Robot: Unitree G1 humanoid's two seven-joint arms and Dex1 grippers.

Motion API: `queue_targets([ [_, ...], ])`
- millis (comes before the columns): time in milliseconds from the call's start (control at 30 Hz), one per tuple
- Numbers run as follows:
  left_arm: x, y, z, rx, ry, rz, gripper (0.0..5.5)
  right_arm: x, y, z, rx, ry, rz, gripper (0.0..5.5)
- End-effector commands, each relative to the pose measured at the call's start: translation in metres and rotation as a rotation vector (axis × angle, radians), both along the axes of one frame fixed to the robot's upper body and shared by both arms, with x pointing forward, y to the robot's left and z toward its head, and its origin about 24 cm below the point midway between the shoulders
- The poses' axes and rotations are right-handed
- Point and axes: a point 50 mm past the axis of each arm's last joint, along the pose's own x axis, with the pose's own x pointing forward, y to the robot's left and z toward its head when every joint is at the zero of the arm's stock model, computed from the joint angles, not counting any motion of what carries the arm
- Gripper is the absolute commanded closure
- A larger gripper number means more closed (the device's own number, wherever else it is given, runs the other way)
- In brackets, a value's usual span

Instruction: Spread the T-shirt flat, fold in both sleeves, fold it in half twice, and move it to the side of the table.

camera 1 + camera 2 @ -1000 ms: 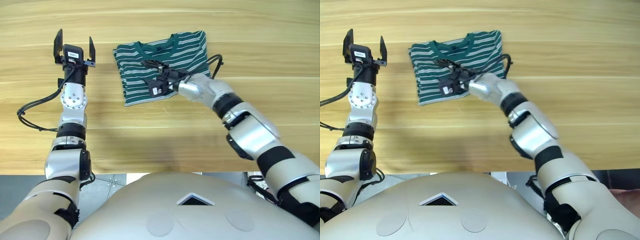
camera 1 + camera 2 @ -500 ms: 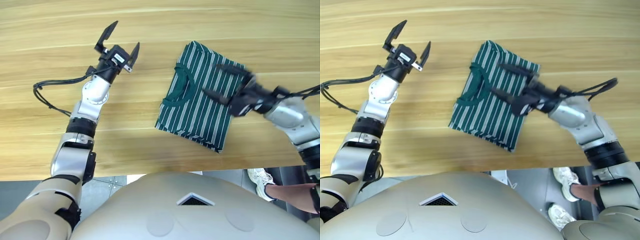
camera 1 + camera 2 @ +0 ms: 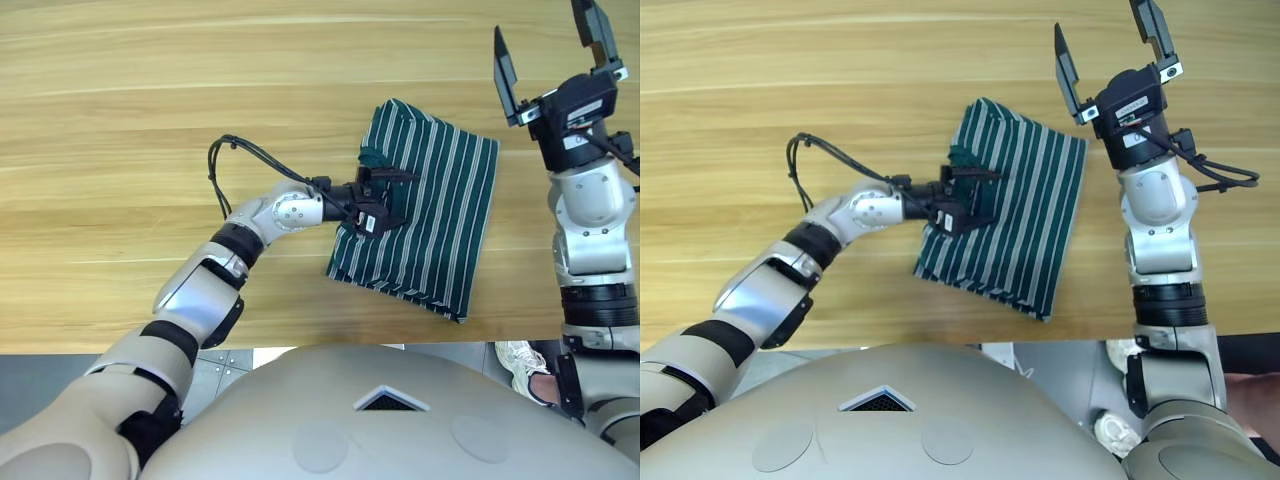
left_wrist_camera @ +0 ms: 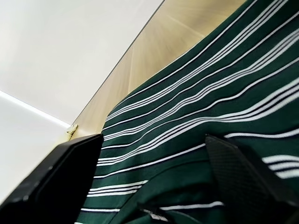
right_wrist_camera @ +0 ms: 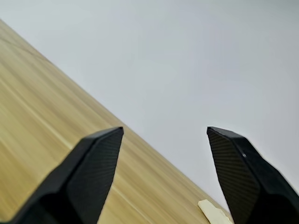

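At the left, across the bare wood of the table [image 3: 120,110], a loose black cable [image 3: 228,158] trails from the left arm. That arm lies low and reaches rightward to the left gripper [image 3: 400,198], which sits at the collar edge of the T-shirt [image 3: 440,240]. Its jaws are parted, and in the wrist view the fingers [image 4: 51,182] straddle striped cloth, though we cannot tell whether they press on it. The shirt is already folded into a compact rectangle. It lies right of centre, with one corner close to the table's near edge. We judge that only the move to the side remains. To do it well, we would keep the fingers flat and low and slide the stack along the wood without lifting it, so the layers stay together, steering away from the near edge. Farther right, the right gripper [image 3: 548,40] hangs raised beyond the shirt, jaws wide apart and holding nothing. As for writing, a small white tag [image 3: 366,222] on the left gripper and a white sticker [image 3: 583,108] on the right one carry print too small to read. The shirt shows only stripes.
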Motion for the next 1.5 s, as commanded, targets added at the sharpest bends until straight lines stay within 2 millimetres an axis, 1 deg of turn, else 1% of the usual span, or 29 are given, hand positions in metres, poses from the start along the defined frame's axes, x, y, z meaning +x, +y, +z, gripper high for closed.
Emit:
queue_targets([
  [33,0.007,0.042,-0.028,0.235,-0.028,0.114,1.46,0.002,0.007,-0.004,-0.049,0.015,0.028,2.18],
  [100,0.005,0.061,-0.031,0.236,-0.026,0.176,1.46,0.0,0.009,-0.01,-0.083,0.027,0.04,2.18],
  [167,-0.003,0.082,-0.035,0.219,-0.001,0.24,1.46,-0.003,0.01,-0.016,-0.113,0.044,0.054,2.18],
  [233,-0.017,0.105,-0.041,0.217,0.036,0.309,1.46,-0.006,0.009,-0.023,-0.151,0.066,0.062,2.18],
  [267,-0.028,0.118,-0.045,0.223,0.06,0.346,1.46,-0.008,0.007,-0.027,-0.168,0.08,0.062,2.18],
  [333,-0.046,0.132,-0.049,0.229,0.095,0.386,1.46,-0.01,0.003,-0.032,-0.189,0.096,0.052,2.18],
  [367,-0.056,0.134,-0.05,0.219,0.115,0.394,1.46,-0.009,0.003,-0.033,-0.197,0.101,0.053,2.18],
  [467,-0.074,0.124,-0.049,0.173,0.152,0.396,1.46,-0.008,0.004,-0.034,-0.204,0.104,0.054,2.18],
  [500,-0.077,0.12,-0.048,0.159,0.154,0.397,1.46,-0.008,0.004,-0.034,-0.205,0.104,0.054,2.18],
  [567,-0.078,0.111,-0.042,0.113,0.136,0.408,1.46,-0.01,0.002,-0.035,-0.207,0.108,0.053,2.18],
  [600,-0.071,0.108,-0.035,0.077,0.098,0.427,1.46,-0.01,0.001,-0.036,-0.215,0.108,0.055,2.18],
  [700,-0.045,0.105,-0.004,-0.086,-0.041,0.526,1.46,-0.013,-0.001,-0.036,-0.25,0.101,0.066,2.18],
  [767,-0.031,0.109,0.027,-0.24,-0.168,0.588,1.46,-0.023,-0.003,-0.036,-0.324,0.092,0.101,2.18],
  [800,-0.027,0.113,0.044,-0.316,-0.24,0.615,1.46,-0.032,-0.004,-0.038,-0.368,0.105,0.141,2.18],
  [833,-0.026,0.117,0.059,-0.364,-0.306,0.624,1.46,-0.041,-0.005,-0.04,-0.405,0.119,0.174,2.18],
  [900,-0.032,0.129,0.085,-0.43,-0.393,0.639,1.46,-0.06,-0.008,-0.043,-0.486,0.156,0.233,2.18],
  [933,-0.04,0.138,0.095,-0.436,-0.413,0.645,1.46,-0.069,-0.01,-0.045,-0.529,0.183,0.257,2.18],
  [967,-0.05,0.149,0.102,-0.404,-0.404,0.65,1.46,-0.079,-0.014,-0.049,-0.576,0.215,0.276,2.18],
  [1000,-0.061,0.161,0.101,-0.324,-0.373,0.648,1.46,-0.088,-0.018,-0.054,-0.613,0.256,0.285,2.18],
  [1033,-0.07,0.171,0.096,-0.226,-0.328,0.643,1.46,-0.096,-0.022,-0.058,-0.655,0.295,0.291,2.18],
  [1067,-0.08,0.183,0.084,-0.088,-0.264,0.628,1.46,-0.104,-0.027,-0.065,-0.718,0.341,0.293,2.18],
  [1133,-0.11,0.211,0.054,0.231,-0.056,0.592,1.46,-0.118,-0.036,-0.078,-0.837,0.436,0.32,2.18],
  [1167,-0.123,0.22,0.046,0.344,0.022,0.57,1.46,-0.123,-0.037,-0.081,-0.86,0.466,0.333,2.18],
  [1233,-0.142,0.23,0.04,0.49,0.128,0.507,1.46,-0.129,-0.035,-0.086,-0.884,0.496,0.361,2.18],
  [1300,-0.15,0.232,0.038,0.549,0.188,0.456,1.46,-0.132,-0.033,-0.091,-0.904,0.513,0.387,2.18],
  [1333,-0.152,0.228,0.037,0.555,0.207,0.428,1.46,-0.133,-0.032,-0.093,-0.914,0.523,0.397,2.18],
  [1400,-0.152,0.215,0.031,0.531,0.221,0.362,1.46,-0.139,-0.03,-0.094,-0.919,0.544,0.424,2.18],
  [1500,-0.15,0.201,0.023,0.508,0.243,0.296,1.46,-0.151,-0.026,-0.095,-0.902,0.574,0.472,2.18],
])
